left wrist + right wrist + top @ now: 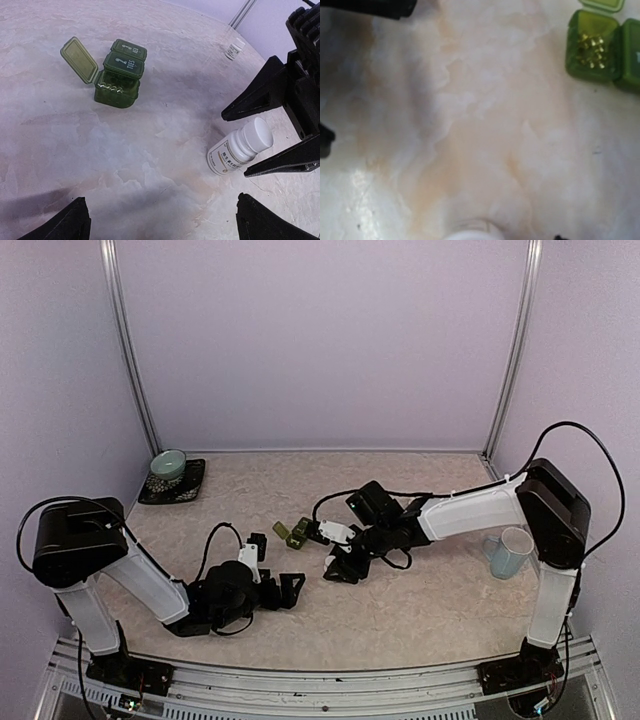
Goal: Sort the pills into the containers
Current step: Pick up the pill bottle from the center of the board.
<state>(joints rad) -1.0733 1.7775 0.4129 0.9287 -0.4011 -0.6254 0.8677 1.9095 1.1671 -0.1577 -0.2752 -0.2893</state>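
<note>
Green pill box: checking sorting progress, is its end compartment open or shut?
Open. The end compartment has its lid flipped back and pills showing inside; the other two lids lie shut.

A robotics test booth in a lab. Plain lilac walls (320,340) close in three sides, joined at the corners by bare metal posts (128,350). A white-and-black left arm (140,580) and right arm (470,512) are bolted by a metal rail (330,685) along the near edge, with black cables (590,445) looping loose. The marble-patterned tabletop (420,620) carries a few staged props: a pale green bowl (168,464) on a dark mat (192,485), a pale blue mug (510,552), a green pill box (117,80) and a white pill bottle (240,147).
</note>
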